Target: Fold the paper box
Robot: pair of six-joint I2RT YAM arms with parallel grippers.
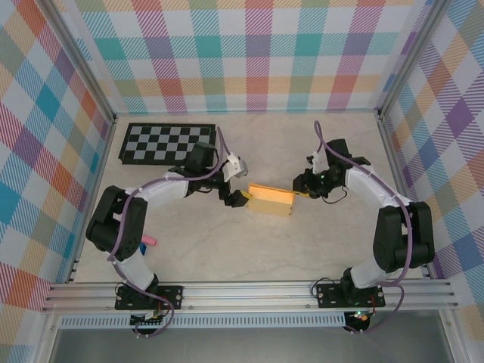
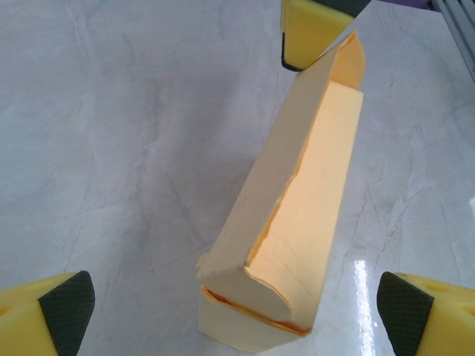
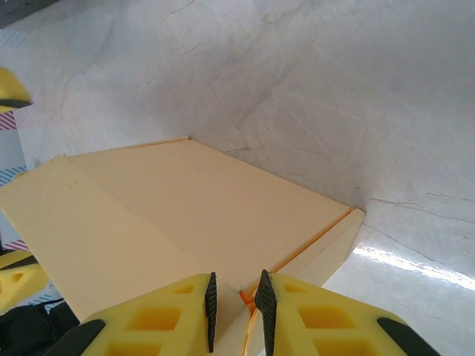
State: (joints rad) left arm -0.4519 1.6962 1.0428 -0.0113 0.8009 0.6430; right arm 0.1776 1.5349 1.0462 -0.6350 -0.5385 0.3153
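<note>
I see the box (image 1: 271, 201) lying on the surface (image 1: 318, 249) between both arms. My left fingers (image 2: 63, 308) stand wide apart either side of its left end, gripping nothing. My right fingers (image 3: 312, 319) are nearly closed at its right end, gripping nothing.

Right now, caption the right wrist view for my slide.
Right gripper sits partly open at the near end of the yellow-orange paper box lying on the pale marbled table.
</note>
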